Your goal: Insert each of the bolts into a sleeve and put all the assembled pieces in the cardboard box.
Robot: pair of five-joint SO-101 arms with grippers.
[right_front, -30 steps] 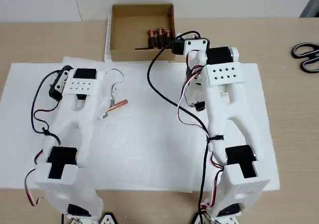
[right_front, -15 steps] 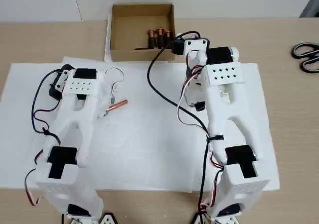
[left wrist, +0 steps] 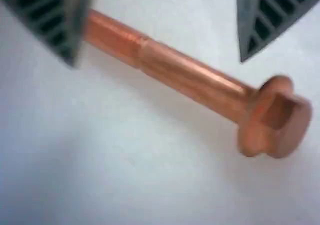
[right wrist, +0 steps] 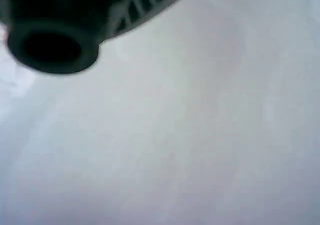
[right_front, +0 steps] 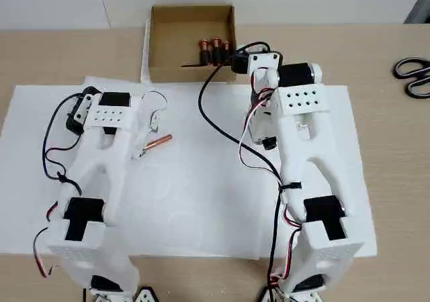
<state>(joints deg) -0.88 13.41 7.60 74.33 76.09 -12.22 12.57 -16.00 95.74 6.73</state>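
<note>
A copper bolt (left wrist: pixel 190 80) lies flat on the white sheet (right_front: pixel 201 194), its flanged head (left wrist: pixel 275 117) pointing toward my left arm. My left gripper (left wrist: pixel 159 59) hovers just above it, open, with one ribbed finger (left wrist: pixel 50 20) over the shaft's tip and the other finger (left wrist: pixel 270 15) off to the side. In the high view the bolt (right_front: pixel 160 141) lies beside the left gripper (right_front: pixel 148 139). My right gripper (right_front: pixel 267 139) is low over the sheet, shut on a black sleeve (right wrist: pixel 50 47), whose open bore shows under a ribbed finger (right wrist: pixel 145 0).
The cardboard box (right_front: pixel 175 37) stands at the back centre, with three assembled bolt-and-sleeve pieces (right_front: pixel 215 49) in its right corner. Scissors (right_front: pixel 413 76) lie on the bare wood at the far right. A black cable (right_front: pixel 211 117) crosses the sheet between the arms.
My left gripper has shifted very slightly over the bolt. The bolt, the right arm and the sleeve have stayed where they were.
</note>
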